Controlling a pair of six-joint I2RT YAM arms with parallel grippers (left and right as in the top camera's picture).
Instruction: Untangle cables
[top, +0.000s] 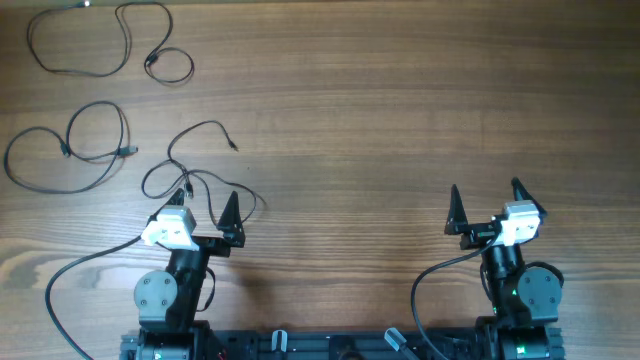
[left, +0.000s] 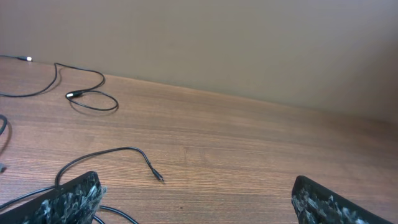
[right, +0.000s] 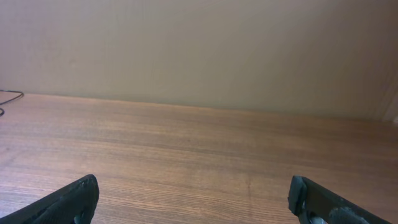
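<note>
The wooden table (top: 400, 100) fills the scene, with both arms at its near edge. The left gripper (top: 208, 200) and the right gripper (top: 485, 190) both point toward the far side. The fingers of each are spread wide apart and hold nothing.

The three thin black cables (top: 150, 62) lie as separate loose loops on the left half of the table, none crossing another. The far cable (top: 125, 40) sprawls left to right in the far left corner. The middle cable (top: 128, 150) also has its long axis left to right, nearer and at the left edge. The nearest cable (left: 127, 148) curls just beyond the left gripper. Its free plug end points near and right, and one loop passes the left finger (left: 68, 199); whether they touch I cannot tell.
</note>
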